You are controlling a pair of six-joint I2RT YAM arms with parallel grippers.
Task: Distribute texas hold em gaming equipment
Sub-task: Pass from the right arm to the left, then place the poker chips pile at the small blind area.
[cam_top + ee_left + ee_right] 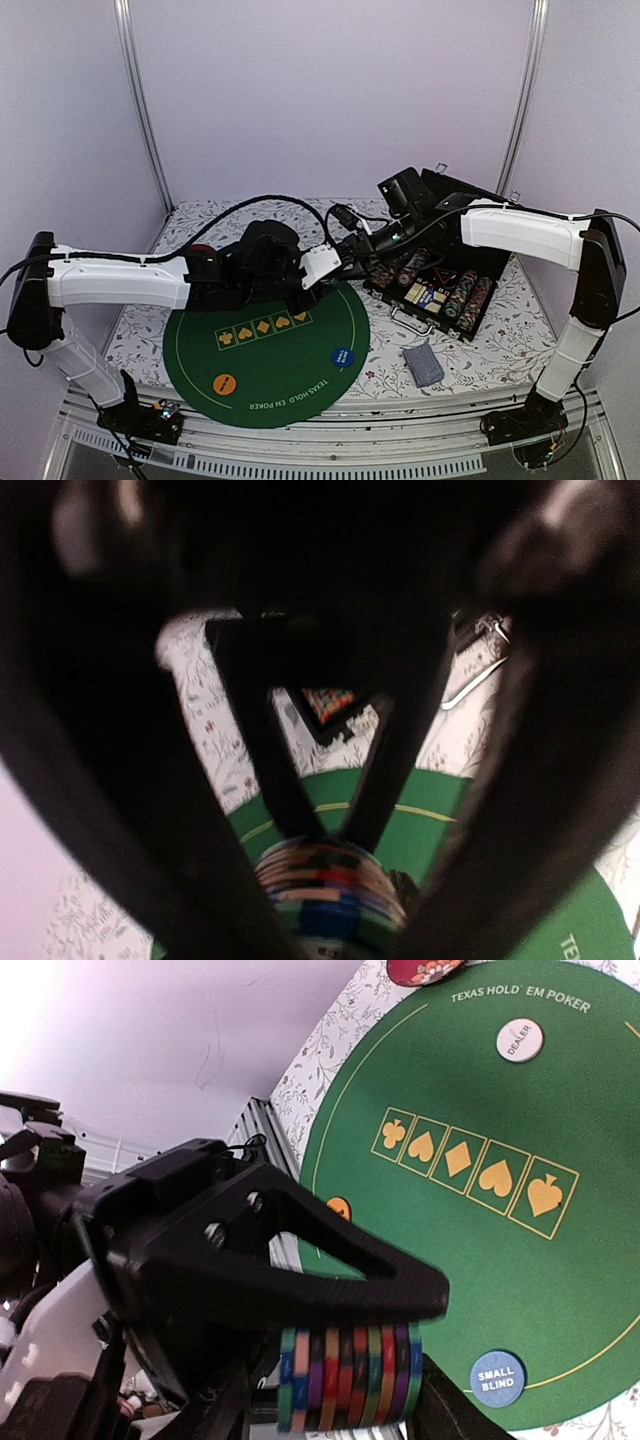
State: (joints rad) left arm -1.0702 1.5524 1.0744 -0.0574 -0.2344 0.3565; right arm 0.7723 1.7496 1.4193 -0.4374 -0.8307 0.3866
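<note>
A stack of striped poker chips (pixel 350 1380) hangs on edge above the green mat (pixel 265 370), between both grippers. My left gripper (pixel 300 272) is shut across the chips' rims. One of its black fingers (pixel 330 1270) lies along the top of the stack. My right gripper (pixel 340 1415) brackets the stack's two flat ends, with a small gap on one side. The same stack (pixel 330 890) shows blurred at the bottom of the left wrist view, under my left gripper (pixel 330 855). On the mat lie a blue button (pixel 342 357), an orange button (pixel 225 383) and a white dealer button (pixel 520 1040).
An open black case (pixel 470 325) with rows of chips stands right of the mat. A deck of blue-grey cards (pixel 423 362) lies on the flowered cloth in front of it. A dark red disc (pixel 425 968) sits beyond the mat's far left edge. Both arms cross above the mat's far edge.
</note>
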